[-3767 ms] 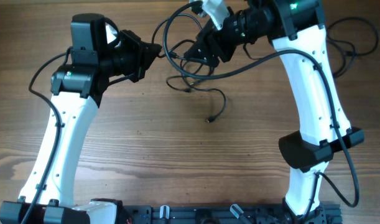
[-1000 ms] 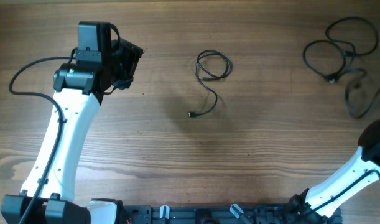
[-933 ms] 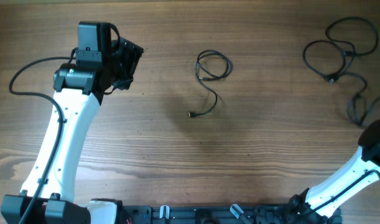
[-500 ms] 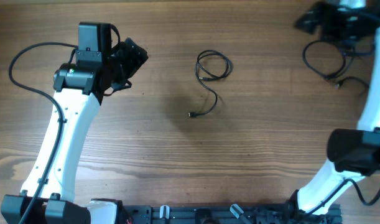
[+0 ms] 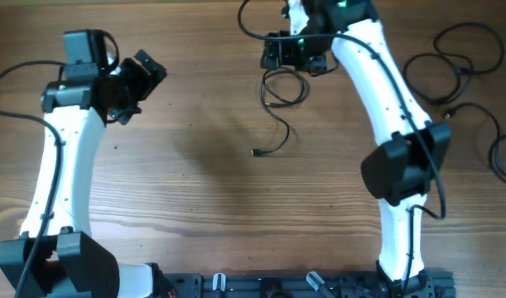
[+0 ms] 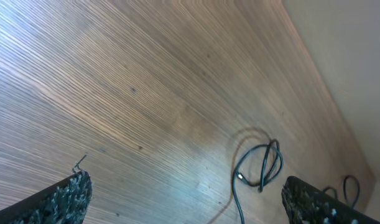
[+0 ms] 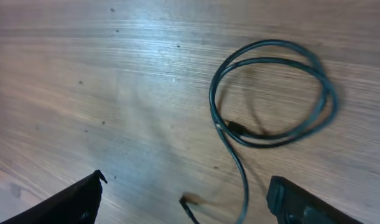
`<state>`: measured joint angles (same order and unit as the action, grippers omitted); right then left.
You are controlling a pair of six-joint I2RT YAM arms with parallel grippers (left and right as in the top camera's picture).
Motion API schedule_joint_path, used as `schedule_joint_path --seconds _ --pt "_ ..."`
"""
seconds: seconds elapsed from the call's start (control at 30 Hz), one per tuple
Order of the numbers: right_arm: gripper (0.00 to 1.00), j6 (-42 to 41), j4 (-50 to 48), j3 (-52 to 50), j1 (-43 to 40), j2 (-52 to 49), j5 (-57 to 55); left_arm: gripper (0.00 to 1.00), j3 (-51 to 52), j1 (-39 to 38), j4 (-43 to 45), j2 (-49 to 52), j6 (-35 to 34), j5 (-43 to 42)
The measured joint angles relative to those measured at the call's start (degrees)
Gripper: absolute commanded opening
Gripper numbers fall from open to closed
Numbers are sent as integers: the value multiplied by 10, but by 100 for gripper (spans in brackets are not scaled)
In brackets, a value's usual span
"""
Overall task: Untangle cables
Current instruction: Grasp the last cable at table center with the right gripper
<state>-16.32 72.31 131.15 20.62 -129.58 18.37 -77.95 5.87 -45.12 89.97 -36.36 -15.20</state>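
Observation:
One thin black cable lies as a small coil at the table's top centre, its tail curving down to a plug. My right gripper hovers just above that coil, open and holding nothing; in the right wrist view the coil and the plug tip lie between and ahead of the gripper. A second cable sprawls in loose loops at the far right. My left gripper stands open at the upper left, well away from the coil, with nothing between its fingers.
The right arm's white forearm crosses the table between the two cables. A thicker robot wire loops beside the right wrist. Another loop of cord lies at the right edge. The table's far edge shows in the left wrist view.
The right arm has swung from the far right to above the centre coil. The left arm has shifted left and its jaws have opened wider. Both cables lie unmoved.

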Motion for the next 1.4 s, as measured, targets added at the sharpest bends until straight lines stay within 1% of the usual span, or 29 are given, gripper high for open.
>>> schedule_joint_path --seconds 0.17,0.4,0.53,0.63,0.67,0.73,0.8,0.9,1.03,1.1,1.27,1.37,1.4 --pt "82 -36 -2 0 17 -50 0 100 0 9 -19 0 18 3" --pt "82 -47 -14 -1 17 -65 1 100 0 9 -21 0 23 6" --pt "82 -49 -47 -1 17 -87 1 100 0 9 -20 0 23 6" --pt "80 -54 -52 -2 17 -102 1 100 0 9 -21 0 23 6" --pt "77 -56 -55 -2 17 -107 2 100 0 9 -21 0 23 6" --pt "68 -59 -70 -2 17 -115 3 100 0 9 -21 0 23 8" --pt "65 -63 -84 -2 17 -127 12 100 0 9 -21 0 23 8" --pt "64 -68 -100 -4 17 -146 21 100 0 9 -21 0 23 8" --pt "58 -75 -116 -5 17 -155 22 100 0 9 -21 0 23 8" --pt "52 -83 -126 -5 17 -160 21 100 0 9 -21 0 23 8" --pt "41 -94 -149 -5 20 -182 21 100 0 9 -21 0 23 8" --pt "31 -98 -158 -5 22 -185 9 100 0 9 -21 0 23 8" --pt "26 -103 -158 -5 24 -185 1 100 0 9 -21 0 23 8"
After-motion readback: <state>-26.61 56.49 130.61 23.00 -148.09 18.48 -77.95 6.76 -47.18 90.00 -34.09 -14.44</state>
